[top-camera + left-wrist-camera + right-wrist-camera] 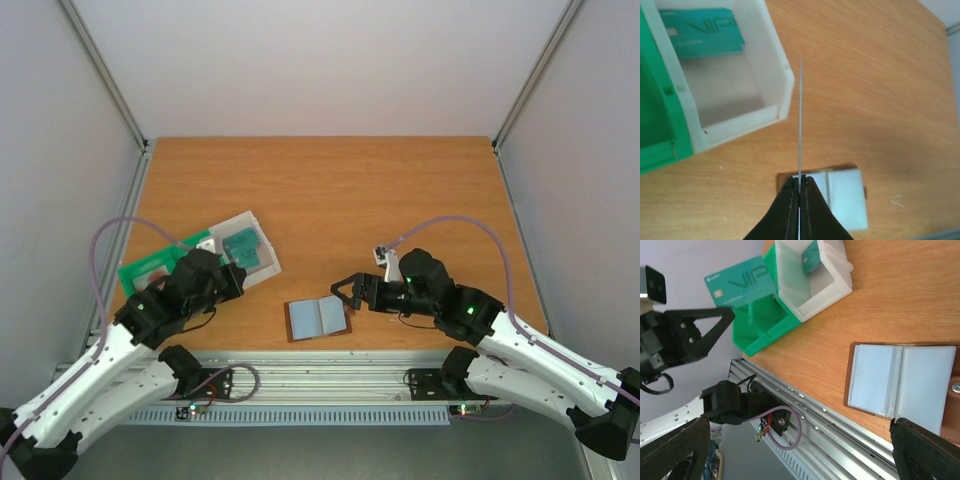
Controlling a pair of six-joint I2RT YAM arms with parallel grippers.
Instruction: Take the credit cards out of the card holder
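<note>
The card holder lies open near the table's front edge, brown outside with grey-blue panels; it also shows in the left wrist view and the right wrist view. My left gripper is shut on a teal credit card, held above the table near the box. That card is edge-on in the left wrist view, with the gripper closed on it. A second teal card lies in the translucent white box. My right gripper is wide open and empty just right of the holder, and shows in its own wrist view.
A green tray lies beside the white box at the left. The box and the tray show in the left wrist view. A metal rail runs along the table's front edge.
</note>
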